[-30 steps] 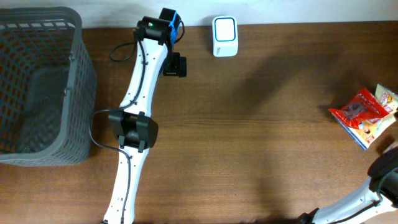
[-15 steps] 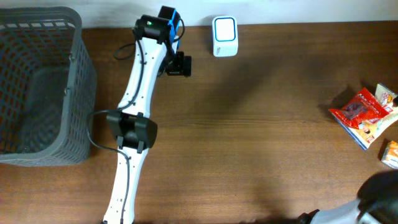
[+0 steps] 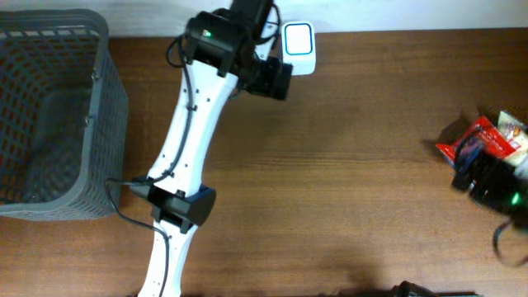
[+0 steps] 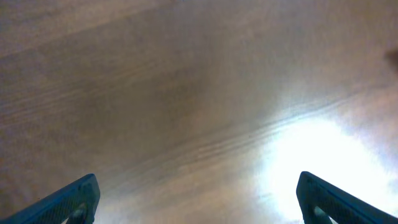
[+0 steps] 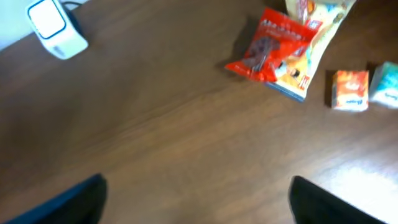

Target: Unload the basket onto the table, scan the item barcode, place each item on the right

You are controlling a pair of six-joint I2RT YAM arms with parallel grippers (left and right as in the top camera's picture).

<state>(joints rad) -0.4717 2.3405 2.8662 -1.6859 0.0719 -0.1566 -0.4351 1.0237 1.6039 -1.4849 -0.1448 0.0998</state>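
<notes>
The items were already set down at the right. On the table (image 3: 346,165), a grey basket (image 3: 49,115) sat at the left edge. The left gripper (image 3: 272,80) hung just beside the white scanner (image 3: 298,48) at the far edge, fingers wide apart, holding nothing. The right gripper (image 5: 196,193) hovered by the snack pile at the right edge, fingers spread too, empty. The red snack packet (image 5: 273,53) lay flat there, with a small orange box (image 5: 349,90) nearby. My guess is that only drawing the empty arms back was left.

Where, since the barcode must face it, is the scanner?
Overhead, the scanner stands about midway along the far edge of the table, close beside the left hand.
</notes>
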